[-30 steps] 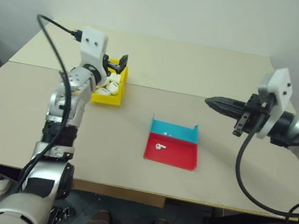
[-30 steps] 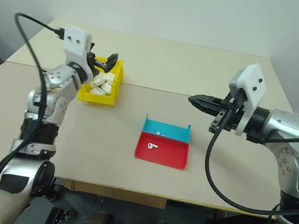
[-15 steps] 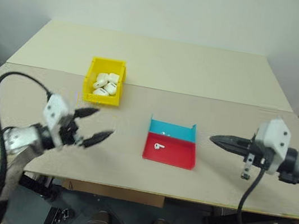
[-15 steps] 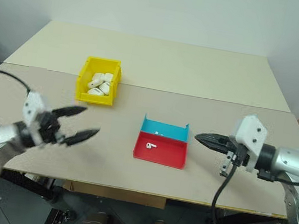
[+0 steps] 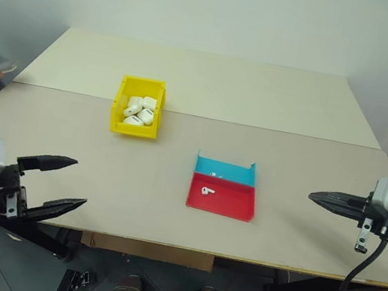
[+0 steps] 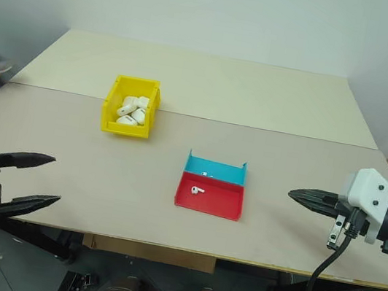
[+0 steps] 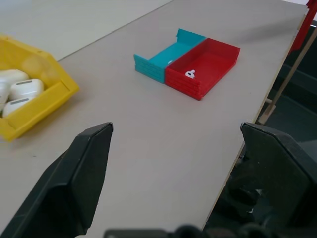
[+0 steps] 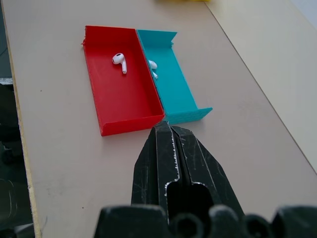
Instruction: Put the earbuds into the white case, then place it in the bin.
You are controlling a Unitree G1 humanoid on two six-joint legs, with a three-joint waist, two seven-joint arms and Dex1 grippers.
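Both grippers hover at opposite sides of the table, neither carrying anything. Left gripper (image 5: 62, 184) has its fingers spread wide; the yellow bin (image 5: 117, 124) lies ahead of it, well apart, holding several white cases (image 5: 140, 110) with lids down. Right gripper (image 5: 326, 200) has its fingers pressed together, pointing across the table (image 5: 259, 104) toward the red-and-blue tray (image 5: 222, 202), which sits ahead of its tips and well apart. One earbud (image 8: 119, 60) lies loose in the red half, another (image 8: 152, 66) in the blue half. Judgement: the arms are parked clear between cycles; these earbuds are not yet cased.
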